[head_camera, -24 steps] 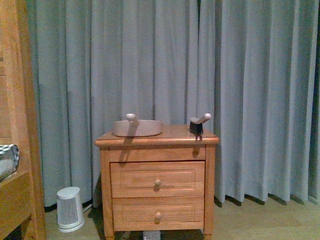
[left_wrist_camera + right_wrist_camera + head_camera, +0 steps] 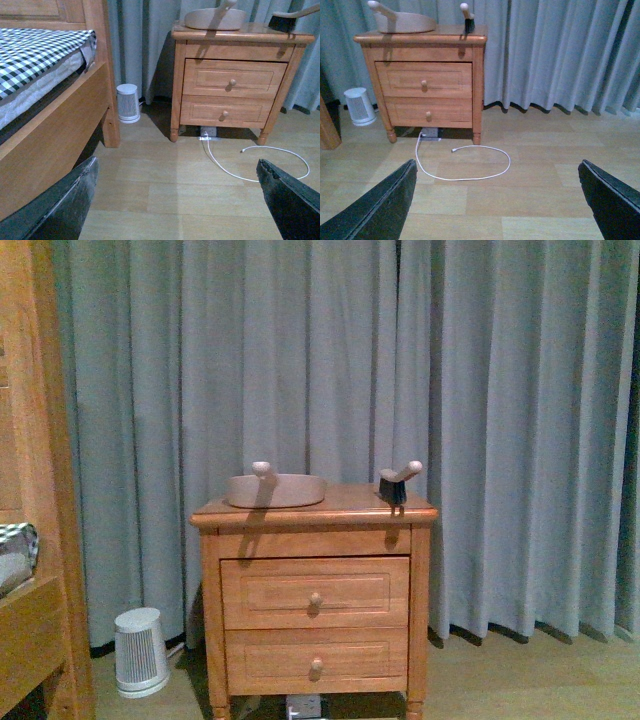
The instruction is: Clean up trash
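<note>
Closest in, the left claw (image 2: pixel 176 165) is wide open, with its two dark fingers (image 2: pixel 65 205) far apart and nothing between them. The right claw (image 2: pixel 496 165) is the same: fingers (image 2: pixel 610 200) spread wide, holding nothing. Both hang above the wooden floor (image 2: pixel 545 200).

A bit further out on the floor lies a thin white cable (image 2: pixel 509 161) curled in a loop. One end runs to a small grey plug box (image 2: pixel 430 133) that sits under the surface (image 2: pixel 315 540), between its front legs (the surface is a wooden stand with two drawers and round knobs).

To the left, the wooden bed (image 2: pixel 50 130) has a black and white checked cover (image 2: pixel 35 50) on it. Between the bed and the surface stands a little white heater (image 2: pixel 140 650) on the floor, near the curtain.

On top of the surface, a beige-pink dustpan (image 2: pixel 275 490) lies on the left part with its handle sticking up. A small brush (image 2: pixel 395 485) with dark bristles and a pale handle stands on the right part, well apart from the dustpan.

Behind it all hangs a long grey-blue curtain (image 2: pixel 500 390), reaching down to the floor.

The trash does not show in any view, so I cannot tell where it is.
</note>
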Controlling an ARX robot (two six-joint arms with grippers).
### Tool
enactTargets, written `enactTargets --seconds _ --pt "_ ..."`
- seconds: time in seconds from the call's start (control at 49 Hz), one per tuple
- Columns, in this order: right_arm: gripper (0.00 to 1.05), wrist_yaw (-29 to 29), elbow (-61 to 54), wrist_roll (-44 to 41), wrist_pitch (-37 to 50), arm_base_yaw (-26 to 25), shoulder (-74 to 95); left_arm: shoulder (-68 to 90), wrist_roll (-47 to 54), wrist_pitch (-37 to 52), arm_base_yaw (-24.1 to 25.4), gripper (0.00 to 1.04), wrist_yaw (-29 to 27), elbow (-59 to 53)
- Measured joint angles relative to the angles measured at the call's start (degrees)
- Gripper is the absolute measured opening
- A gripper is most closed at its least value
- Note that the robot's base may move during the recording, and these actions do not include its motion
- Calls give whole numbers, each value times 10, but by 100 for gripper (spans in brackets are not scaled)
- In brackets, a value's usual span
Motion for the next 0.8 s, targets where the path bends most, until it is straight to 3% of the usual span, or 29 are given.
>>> enactTargets --seconds 0.796 --pt "97 0 0 0 0 0 0 0 0 0 0 97 0 0"
